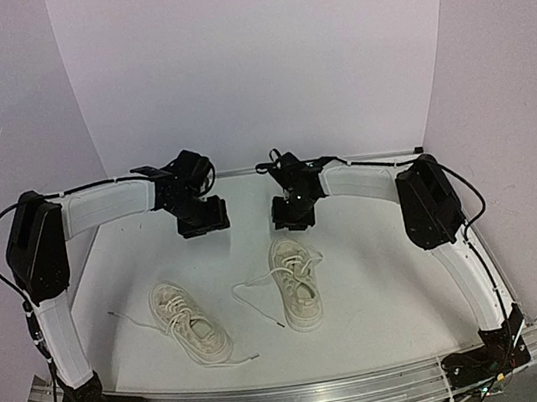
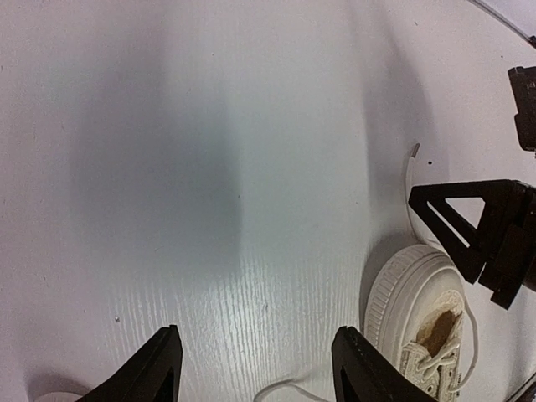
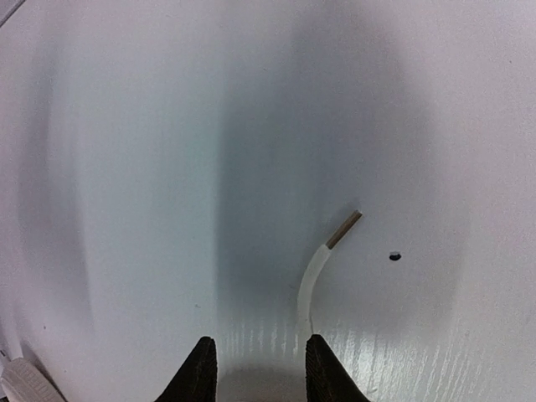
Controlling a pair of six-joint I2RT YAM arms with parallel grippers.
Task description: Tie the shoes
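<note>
Jaws first: left gripper (image 2: 258, 339) wide, a stretch of white lace on the table (image 2: 209, 167) between the fingers. Right gripper (image 3: 255, 347) narrow, a slot showing, nothing visibly clamped.

Nearest the arm bases: the shoes, side by side, toes pointing away. The left-hand shoe (image 1: 190, 321) is angled; the right-hand shoe (image 1: 296, 283) is straighter. Laces trail loose on both sides and no bow is formed, so the tying looks barely begun.

Just beyond the right-hand shoe's toe: right gripper low over the table, lined up on a lace end (image 3: 314, 280) with its tan aglet (image 3: 344, 229) lying flat. Likely set for a pinch. The lace runs under the finger edge; contact is hard to judge.

Farther left: left gripper hovering apart, probably waiting for the other lace.

Writing: none readable. Brown patch (image 2: 442, 328) inside the shoe, possibly a label.
</note>
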